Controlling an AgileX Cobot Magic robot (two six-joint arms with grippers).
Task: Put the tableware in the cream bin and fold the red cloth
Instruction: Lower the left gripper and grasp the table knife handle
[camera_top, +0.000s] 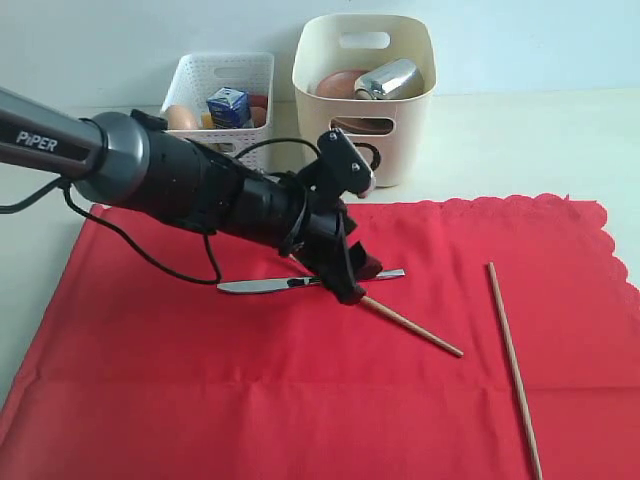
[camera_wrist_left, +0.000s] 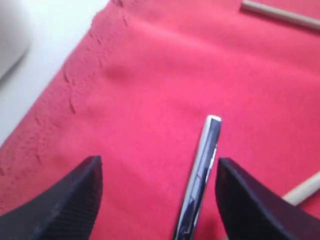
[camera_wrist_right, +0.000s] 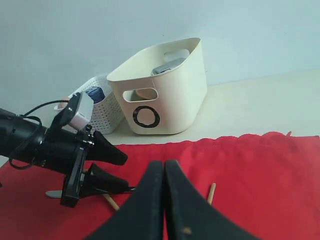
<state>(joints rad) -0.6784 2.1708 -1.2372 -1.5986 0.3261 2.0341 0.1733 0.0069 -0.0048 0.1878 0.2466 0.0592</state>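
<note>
The small knife (camera_wrist_left: 201, 175) is found on the red cloth (camera_wrist_left: 150, 75) between the left jaws, which are parted, its long axis set across their closing line; the right jaws are pressed together, farther off.

The red cloth (camera_top: 150, 400) lies spread flat over the tabletop, with its scalloped edge at the far right. Just beyond its far edge the cream bin (camera_top: 405, 125) stands upright, holding a brown plate (camera_top: 335, 82) and a tilted, shiny steel cup (camera_top: 388, 80). A knife (camera_top: 255, 286) lies flat on the cloth, left of centre. One chopstick (camera_top: 415, 328) slants just right of it, and a second chopstick (camera_top: 513, 365) lies well apart at the right.
</note>
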